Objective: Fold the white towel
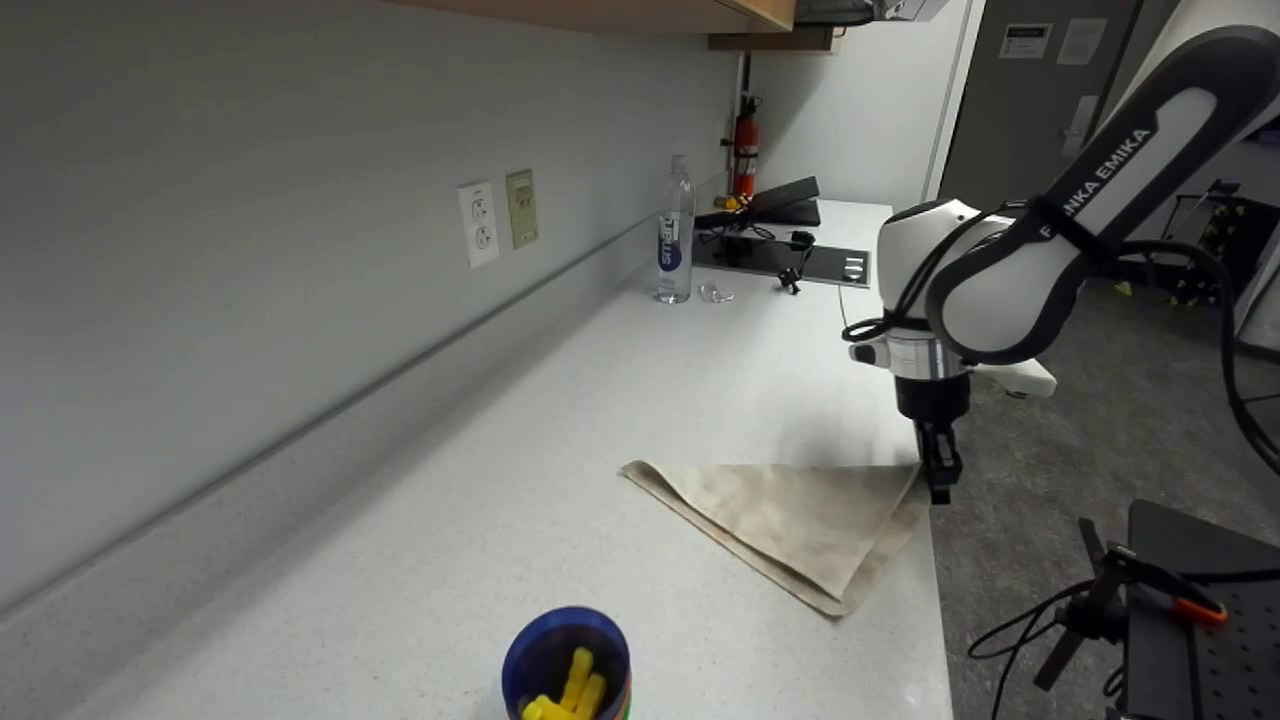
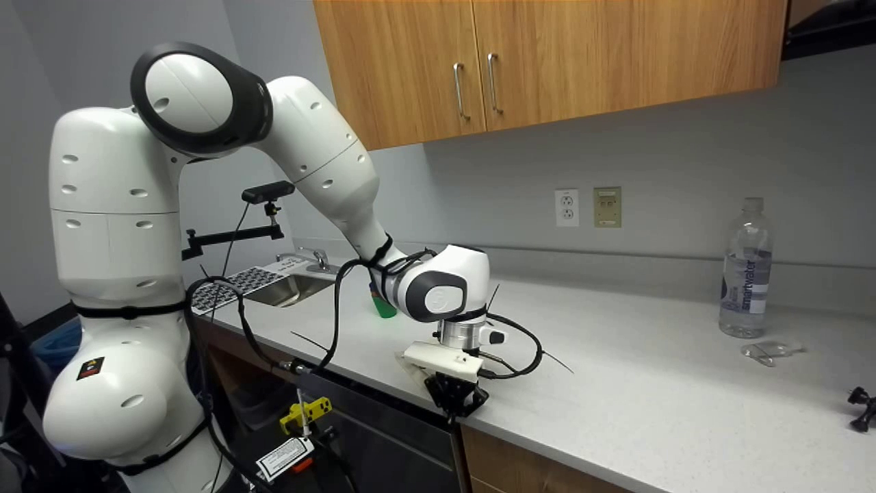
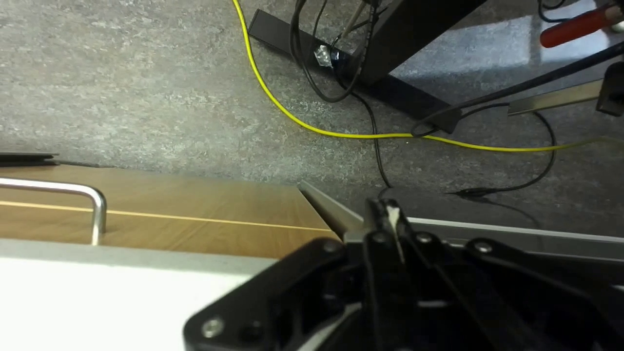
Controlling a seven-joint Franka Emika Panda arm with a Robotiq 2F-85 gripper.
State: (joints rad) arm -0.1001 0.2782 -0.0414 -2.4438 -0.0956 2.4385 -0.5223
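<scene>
One counter (image 1: 480, 480) carries the job; at its front edge, one robot arm (image 2: 328, 157) has one gripper (image 1: 940, 485) with jaws pressed together, just beside a corner of one towel (image 1: 785, 510). That towel lies on the counter, doubled into a rough triangle. No further fold looks to be starting; the next move calls for taking the gripper away from the counter's edge. One bottle (image 1: 675, 235) stands near the counter's back; one cup (image 1: 565, 628) (perhaps several stacked) holds at least three yellow pieces (image 1: 578, 678).
</scene>
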